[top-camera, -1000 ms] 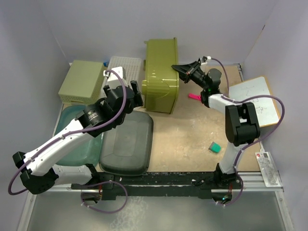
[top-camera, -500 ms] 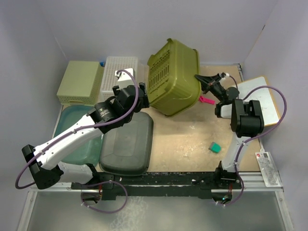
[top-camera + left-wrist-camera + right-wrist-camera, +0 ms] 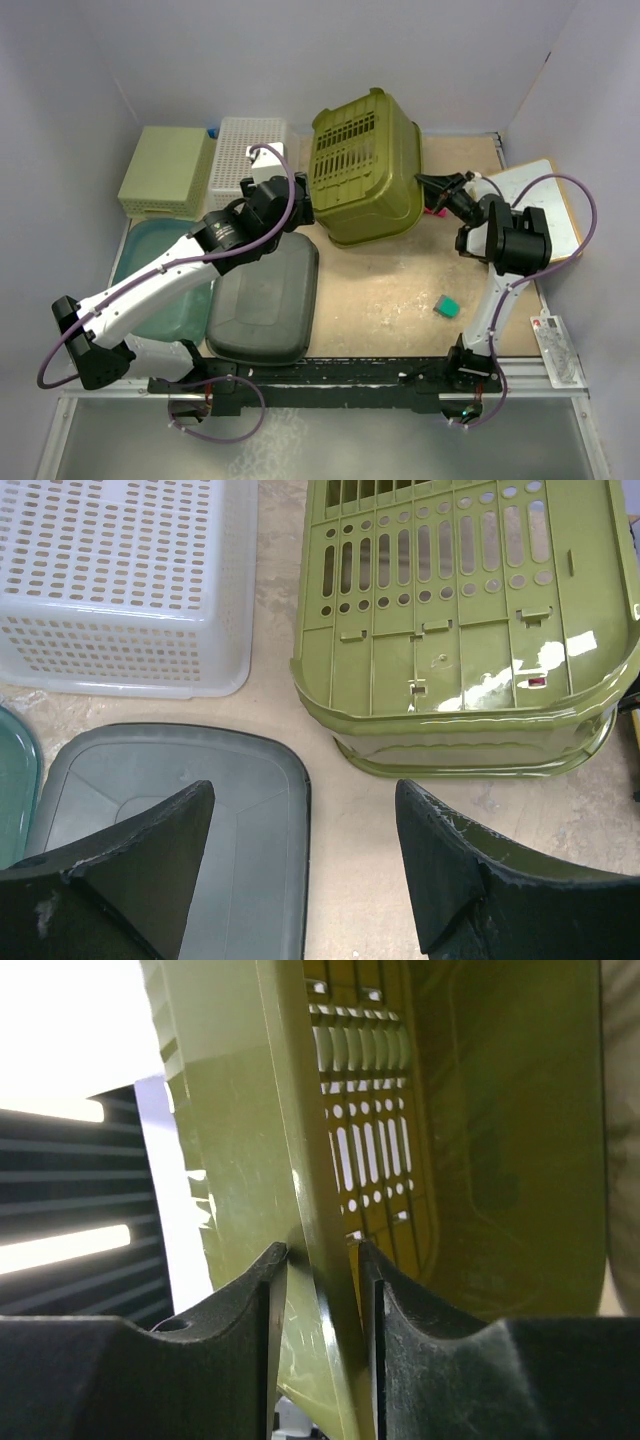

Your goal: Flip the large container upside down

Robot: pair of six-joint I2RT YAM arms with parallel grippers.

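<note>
Container base-up on table, right gripper opening around its 3 o'clock rim, left gripper wide open, empty, at 9 o'clock

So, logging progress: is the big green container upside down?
Upside down: the container has its slotted base up, rim down. The right gripper is opening around its rim; whether it sits flat, cannot tell.

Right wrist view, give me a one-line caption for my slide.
Right end effector opening around the rim of the olive-green slotted container, whose vented part shows in the upper middle of the frame.
</note>
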